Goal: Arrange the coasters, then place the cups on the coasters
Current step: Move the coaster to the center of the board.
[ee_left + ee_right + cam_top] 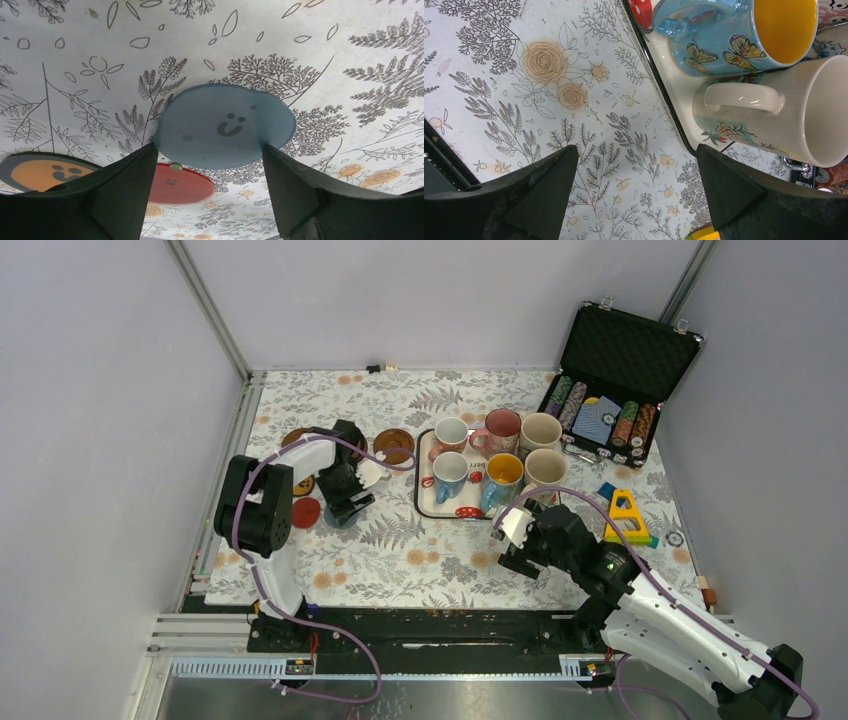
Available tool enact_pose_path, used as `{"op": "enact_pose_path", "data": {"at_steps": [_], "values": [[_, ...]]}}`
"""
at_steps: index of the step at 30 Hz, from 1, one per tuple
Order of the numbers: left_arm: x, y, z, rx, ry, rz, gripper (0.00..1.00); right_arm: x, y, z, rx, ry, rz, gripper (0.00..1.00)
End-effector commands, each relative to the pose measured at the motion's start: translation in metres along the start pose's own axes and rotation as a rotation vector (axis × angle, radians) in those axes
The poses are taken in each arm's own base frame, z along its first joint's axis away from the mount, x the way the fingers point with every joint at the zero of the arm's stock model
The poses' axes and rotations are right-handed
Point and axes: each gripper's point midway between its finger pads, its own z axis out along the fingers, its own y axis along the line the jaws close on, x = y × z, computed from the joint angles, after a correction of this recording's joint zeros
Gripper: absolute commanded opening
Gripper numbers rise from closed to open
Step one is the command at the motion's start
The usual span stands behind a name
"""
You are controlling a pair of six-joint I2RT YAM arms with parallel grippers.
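In the left wrist view my left gripper [209, 150] is closing over the grey-blue coaster [224, 125], which bears a smiley. To its left lie the red coaster [177, 184] and the black coaster with an orange centre [42, 172]. From above, the left gripper [345, 508] is left of the tray [424, 502], beside the red coaster [306, 512]. Dark brown coasters [394, 445] [293, 437] lie further back. Several cups stand on the tray, among them a pink one [500, 430], a blue one with yellow inside [744, 35] and a cream one [774, 120]. My right gripper [636, 170] is open over bare cloth near the tray's corner.
An open black case of poker chips [610, 390] stands at the back right. A yellow and blue toy [625, 515] lies right of the tray. A flowered cloth [400, 550] covers the table, and white walls close it in on three sides.
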Motion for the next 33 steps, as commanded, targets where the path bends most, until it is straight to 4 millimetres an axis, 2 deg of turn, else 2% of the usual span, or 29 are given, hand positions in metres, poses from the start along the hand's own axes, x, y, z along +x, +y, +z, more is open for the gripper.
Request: {"op": "enact_pose_path", "data": {"at_steps": [1, 7, 15, 24, 27, 29, 32, 33], "values": [[-0.009, -0.003, 0.011, -0.002, -0.013, 0.030, 0.73, -0.009, -0.010, 0.000, 0.041, -0.024, 0.026, 0.96], [-0.027, -0.007, 0.008, 0.003, -0.010, 0.048, 0.71, -0.009, -0.011, 0.000, 0.044, -0.020, 0.027, 0.96], [-0.060, -0.016, 0.007, -0.037, 0.008, 0.108, 0.76, -0.008, -0.012, 0.001, 0.050, -0.017, 0.027, 0.96], [-0.111, -0.034, 0.004, -0.033, -0.054, 0.169, 0.77, -0.006, -0.013, 0.002, 0.056, -0.006, 0.025, 0.96], [-0.132, -0.029, -0.019, -0.073, -0.167, 0.138, 0.79, -0.005, -0.013, 0.003, 0.058, 0.003, 0.024, 0.96], [-0.142, -0.026, -0.054, -0.109, -0.296, 0.118, 0.83, -0.004, -0.013, 0.003, 0.058, 0.006, 0.024, 0.96], [-0.141, -0.025, -0.098, -0.123, -0.452, 0.080, 0.90, -0.004, -0.014, 0.003, 0.063, 0.008, 0.024, 0.96], [-0.138, -0.024, -0.107, -0.133, -0.483, 0.068, 0.92, -0.004, -0.014, 0.003, 0.063, 0.007, 0.026, 0.96]]}}
